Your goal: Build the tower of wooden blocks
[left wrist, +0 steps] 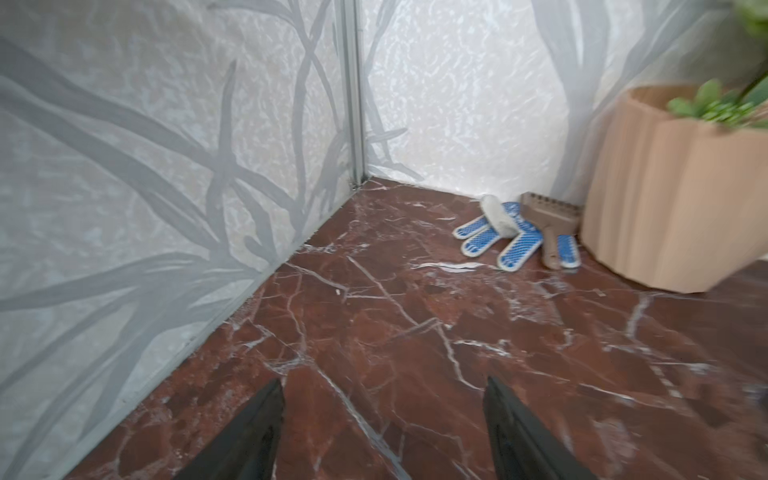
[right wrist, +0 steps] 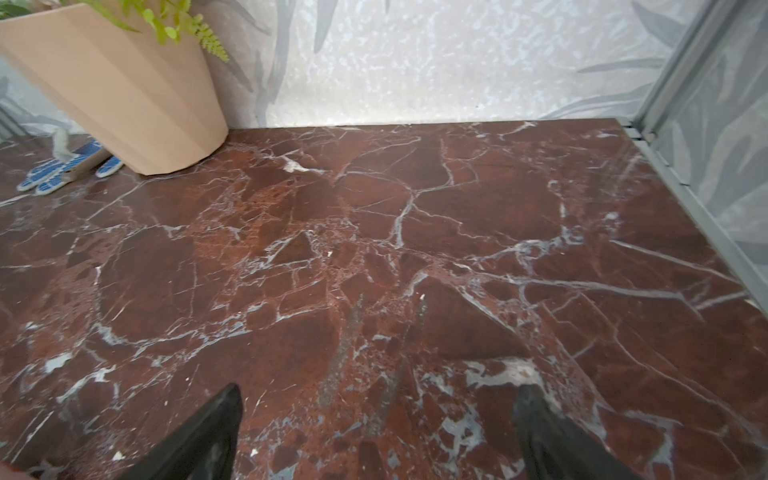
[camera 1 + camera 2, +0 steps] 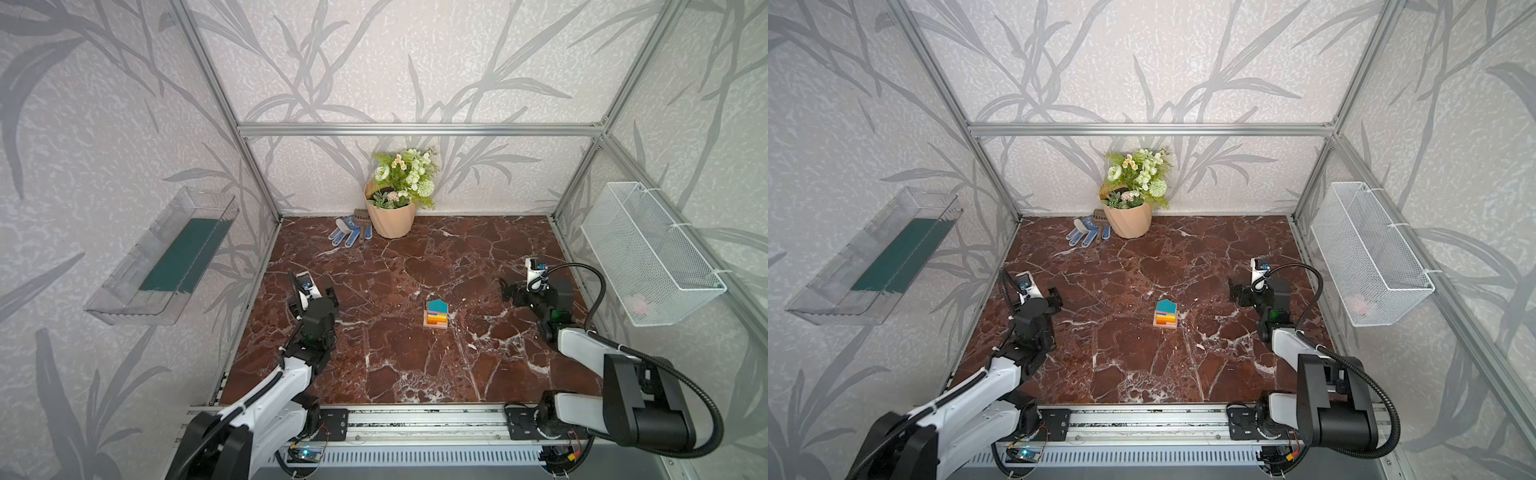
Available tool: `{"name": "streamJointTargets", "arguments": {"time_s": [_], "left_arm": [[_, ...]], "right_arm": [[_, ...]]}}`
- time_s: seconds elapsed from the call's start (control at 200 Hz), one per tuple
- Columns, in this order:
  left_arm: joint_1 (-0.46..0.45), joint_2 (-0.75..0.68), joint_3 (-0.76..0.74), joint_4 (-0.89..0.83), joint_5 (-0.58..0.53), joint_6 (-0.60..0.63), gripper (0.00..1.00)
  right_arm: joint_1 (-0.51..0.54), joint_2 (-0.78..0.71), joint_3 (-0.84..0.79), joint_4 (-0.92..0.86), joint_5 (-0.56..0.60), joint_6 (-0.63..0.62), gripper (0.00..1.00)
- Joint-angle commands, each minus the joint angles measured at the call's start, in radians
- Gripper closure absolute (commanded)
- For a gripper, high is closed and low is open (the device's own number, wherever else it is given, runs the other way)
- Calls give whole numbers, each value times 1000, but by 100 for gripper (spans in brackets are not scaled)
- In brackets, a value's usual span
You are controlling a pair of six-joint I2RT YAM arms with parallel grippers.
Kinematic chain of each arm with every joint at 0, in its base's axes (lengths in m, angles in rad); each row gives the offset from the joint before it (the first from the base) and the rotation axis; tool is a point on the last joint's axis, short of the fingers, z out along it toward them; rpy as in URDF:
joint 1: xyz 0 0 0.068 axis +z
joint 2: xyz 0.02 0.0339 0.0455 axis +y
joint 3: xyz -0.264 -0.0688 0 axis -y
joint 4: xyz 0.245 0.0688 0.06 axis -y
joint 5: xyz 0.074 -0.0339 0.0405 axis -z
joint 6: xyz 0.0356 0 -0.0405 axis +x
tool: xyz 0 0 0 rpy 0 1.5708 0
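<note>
Roughly in the middle of the desk [image 3: 395,374], a little toward the right arm's side, stands the tower [image 3: 436,314], a small square stack that shows in both top views. Its lowest layer is plain tan; pink, orange and red strips show above that, and the teal house-shaped piece [image 3: 438,306] lies on top with its pointed end toward the back wall. No loose blocks lie around it on the marble-patterned surface, and nothing touches it.

The left end effector [image 3: 329,293] hangs well apart from the tower, over the left side of the desk. In the left wrist view its dark fingers [image 1: 505,419] stand spread apart, with only bare desk between them, so it is open and holds nothing. That view is somewhat blurred.

The right end effector [image 3: 509,291] is also well clear of the tower, over the right side of the desk. In the right wrist view its two fingers [image 2: 216,424] are set wide apart over bare surface, gripping nothing.

Against the back wall stands a beige flowerpot [image 3: 392,222] with green and white flowers. Just beside it, toward the left arm's side, lie blue-and-white gloves [image 3: 344,235] with a small wooden brush [image 1: 548,216] on them, its head against the pot.

On the left wall hangs a clear plastic bin [image 3: 162,257], and on the right wall a white wire basket [image 3: 648,253].
</note>
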Motion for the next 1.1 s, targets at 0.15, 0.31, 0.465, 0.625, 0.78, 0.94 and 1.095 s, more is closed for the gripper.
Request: {"name": "streamJointTargets", "arguments": {"time_s": [0.15,0.31,0.465,0.625,0.78,0.94,1.095], "left_arm": [[18,419,113,380,-63,296,23],[39,490,104,467,143,354,17],[174,466,36,533,280,196,15],[216,507,66,474,352,160,17],[247,511,82,454,376,143,1],[247,508,87,443,379,141,1],[247,509,84,448,379,142,1]], "right_arm": [[-7,164,-38,305,71,56,1],[-7,143,-71,330,-27,0,1],[17,270,-147,595,29,1,1],[23,279,-112,556,22,-10,1],[142,244,27,234,197,-105,1],[157,241,26,231,219,-107,1],[156,241,26,231,219,-108,1]]}}
